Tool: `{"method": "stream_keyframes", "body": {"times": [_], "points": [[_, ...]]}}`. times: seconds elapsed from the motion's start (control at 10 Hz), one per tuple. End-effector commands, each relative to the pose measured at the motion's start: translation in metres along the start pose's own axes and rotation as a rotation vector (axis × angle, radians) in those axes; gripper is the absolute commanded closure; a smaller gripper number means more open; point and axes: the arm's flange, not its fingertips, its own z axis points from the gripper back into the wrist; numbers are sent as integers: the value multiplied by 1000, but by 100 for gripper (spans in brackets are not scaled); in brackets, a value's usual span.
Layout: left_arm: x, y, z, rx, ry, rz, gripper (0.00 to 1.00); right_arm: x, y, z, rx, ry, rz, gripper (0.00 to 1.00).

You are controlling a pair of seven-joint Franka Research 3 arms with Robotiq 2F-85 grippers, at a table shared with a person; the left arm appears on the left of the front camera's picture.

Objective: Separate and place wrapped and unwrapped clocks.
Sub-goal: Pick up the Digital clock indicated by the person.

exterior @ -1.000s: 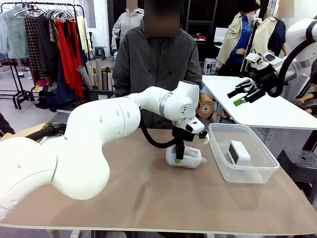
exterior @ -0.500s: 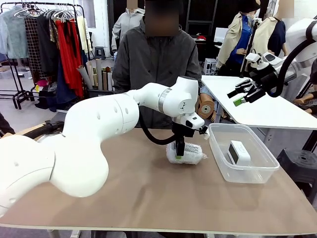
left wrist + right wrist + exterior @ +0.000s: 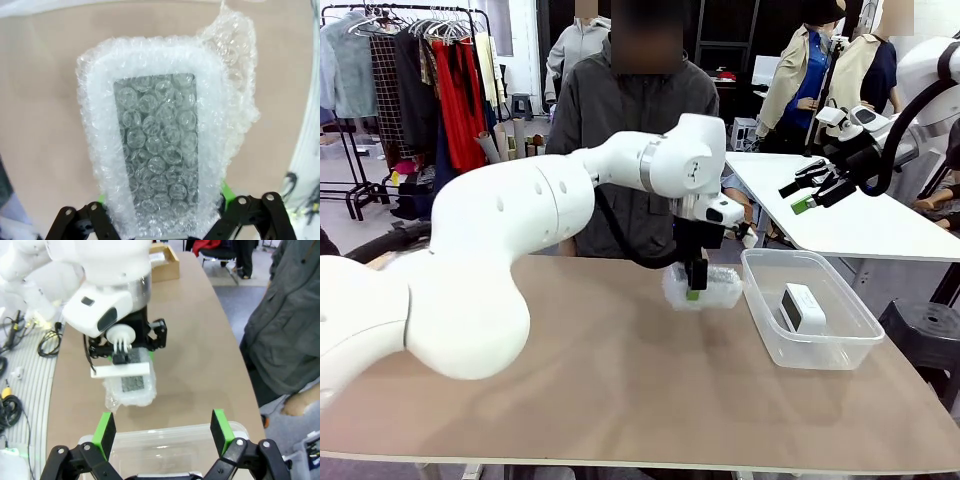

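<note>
Bubble-wrapped clock (image 3: pixel 702 287) was seen clamped between the green pads of the left gripper (image 3: pixel 694 292) and held clear of the tan tabletop (image 3: pixel 620 390), just beside the clear plastic tub (image 3: pixel 840 352). Its grey face was visible through the wrap in the left wrist view (image 3: pixel 157 155), with the tabletop beneath it. An unwrapped white clock (image 3: pixel 802 307) lay inside the tub. The right gripper (image 3: pixel 812 196) was held high at the right with its jaws spread wide and nothing between them; its green pads (image 3: pixel 106 430) were framed above the tub's rim (image 3: pixel 165 432). A person in a grey jacket (image 3: pixel 635 130) was standing at the far side of the table. A brown cardboard box (image 3: pixel 162 262) was set at the table's far end. A clothes rack (image 3: pixel 420 90) and a white table (image 3: pixel 840 215) were seen in the room behind.
</note>
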Motion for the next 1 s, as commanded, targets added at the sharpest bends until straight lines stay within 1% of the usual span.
{"method": "stream_keyframes", "body": {"times": [0.0,0.1,0.2,0.3,0.4,0.5,0.6,0.8,0.9], "points": [[13,-4,36,11,-58,155,100,1,1,-1,-15,4,2,0],[6,-18,47,48,-45,209,100,1,1,-1,-15,4,2,0],[-3,-33,58,47,-22,249,100,1,1,-1,-15,4,2,0],[-14,-45,65,0,7,271,100,1,1,-1,-15,4,2,0],[-27,-55,73,-34,25,314,100,1,1,-1,-15,4,2,0],[-39,-66,81,-70,66,366,100,1,1,-1,-15,4,2,0],[-50,-76,90,-85,115,408,100,1,1,-1,-15,4,2,0],[-68,-93,107,-86,179,480,100,1,1,-1,-15,4,2,0],[-77,-103,116,-68,211,515,100,1,1,-1,-15,4,2,0]]}}
